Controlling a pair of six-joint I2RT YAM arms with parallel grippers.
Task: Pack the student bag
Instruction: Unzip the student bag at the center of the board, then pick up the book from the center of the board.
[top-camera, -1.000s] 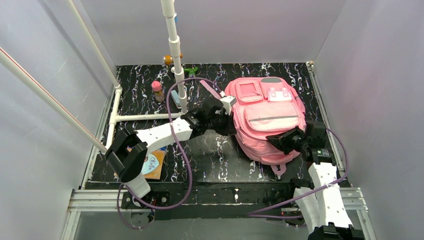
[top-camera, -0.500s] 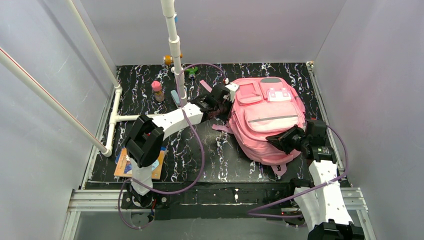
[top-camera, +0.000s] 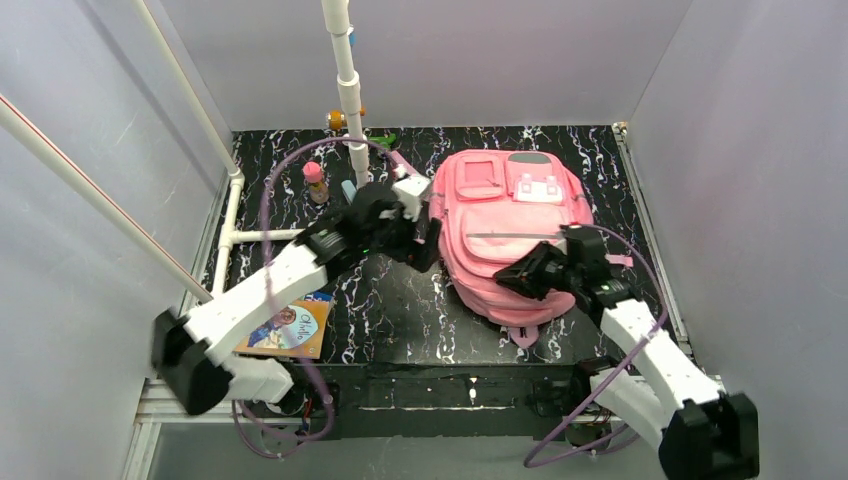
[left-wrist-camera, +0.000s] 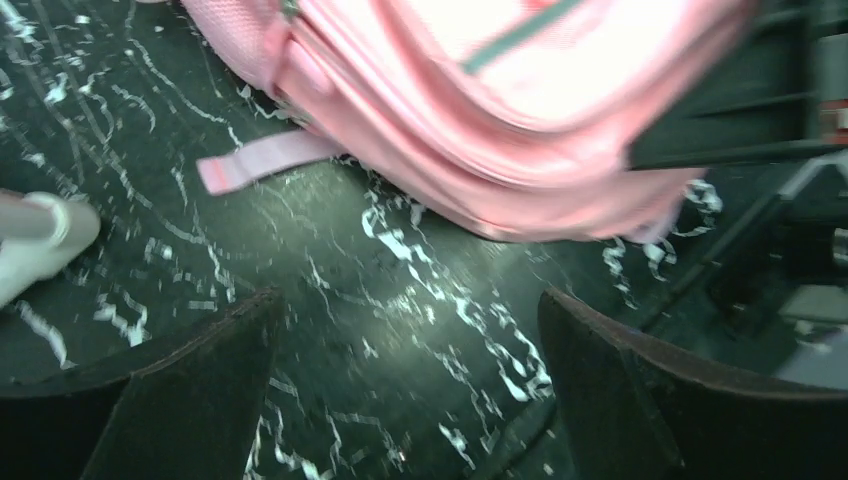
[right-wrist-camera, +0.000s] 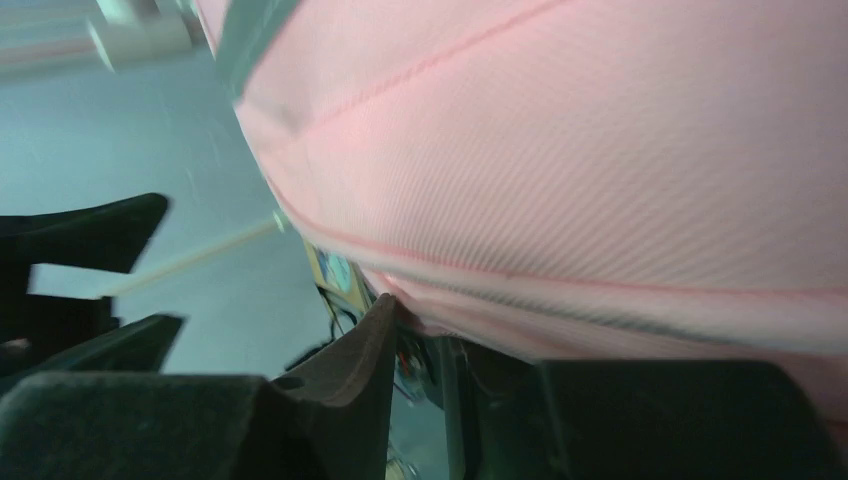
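The student bag (top-camera: 510, 225) lies flat on the black marbled table, front up, with a white patch near its top. My left gripper (top-camera: 428, 240) hangs just off the bag's left side. In the left wrist view this left gripper (left-wrist-camera: 410, 310) stands wide open over bare table, with the student bag (left-wrist-camera: 480, 110) and a loose pink strap (left-wrist-camera: 265, 160) beyond it. My right gripper (top-camera: 512, 280) rests on the bag's lower front. In the right wrist view the right gripper (right-wrist-camera: 470, 340) has its jaws parted, and pink bag fabric (right-wrist-camera: 560, 170) lies across the fingertips.
A book (top-camera: 290, 328) lies at the near left. A pink-capped bottle (top-camera: 315, 182), a light blue item (top-camera: 347, 188), an orange item (top-camera: 335, 120) and a green item (top-camera: 383, 140) sit at the back left around a white pipe frame (top-camera: 350, 95). Grey walls enclose the table.
The bag has slid left and slightly away. My left gripper opened and pulled back to the left. My right gripper moved left with the bag, and its jaws parted.
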